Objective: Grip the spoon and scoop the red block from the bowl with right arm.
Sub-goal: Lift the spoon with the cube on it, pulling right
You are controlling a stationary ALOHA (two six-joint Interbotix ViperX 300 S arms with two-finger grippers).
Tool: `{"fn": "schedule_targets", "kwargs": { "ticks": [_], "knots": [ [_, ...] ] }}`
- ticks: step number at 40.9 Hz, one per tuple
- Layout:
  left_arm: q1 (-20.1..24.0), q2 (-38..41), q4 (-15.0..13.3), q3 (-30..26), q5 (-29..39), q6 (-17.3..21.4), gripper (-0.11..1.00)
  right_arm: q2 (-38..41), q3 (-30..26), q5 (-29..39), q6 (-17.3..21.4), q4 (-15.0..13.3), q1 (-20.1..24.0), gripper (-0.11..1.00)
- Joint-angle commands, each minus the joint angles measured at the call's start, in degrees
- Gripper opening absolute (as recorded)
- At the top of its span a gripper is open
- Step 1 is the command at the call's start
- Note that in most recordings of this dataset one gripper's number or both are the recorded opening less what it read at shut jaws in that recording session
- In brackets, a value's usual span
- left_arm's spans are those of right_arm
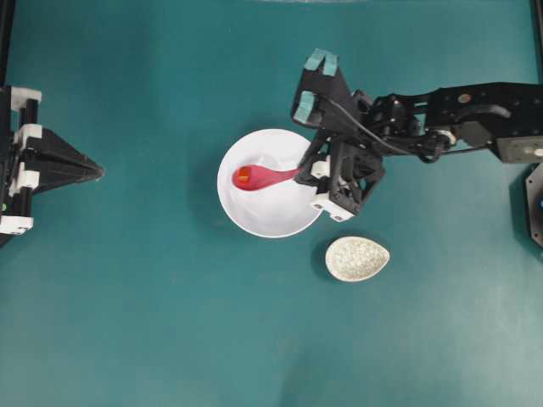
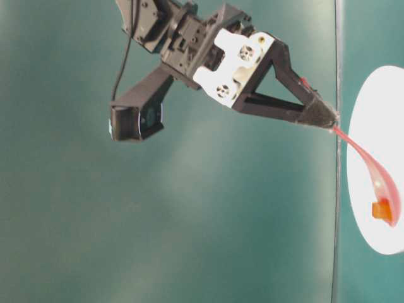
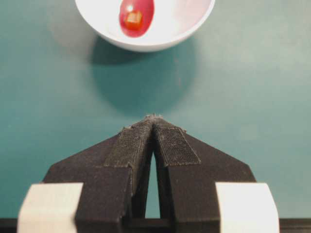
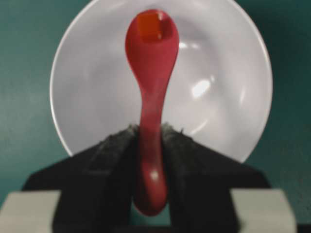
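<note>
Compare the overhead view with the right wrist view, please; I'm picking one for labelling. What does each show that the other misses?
Only overhead: the idle left hand at the table's edge, shut, and a speckled dish beside the bowl. Only right wrist: a close look at the right hand clamping the spoon's handle between its fingers. Both: the spoon over the bowl with the block sitting in its scoop.
</note>
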Motion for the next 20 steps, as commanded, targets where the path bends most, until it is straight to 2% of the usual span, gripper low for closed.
{"fn": "schedule_targets", "kwargs": {
  "ticks": [1,20],
  "knots": [
    [0.2,0.4,0.2,-1.8,-0.5,-0.1,0.00,-2.5,0.4,-1.9,0.0,0.2,0.6,0.24],
    [0.2,0.4,0.2,-2.3,-0.4,-0.1,0.00,-8.3,7.4,-7.7,0.0,0.3,1.6,0.24]
  ]
}}
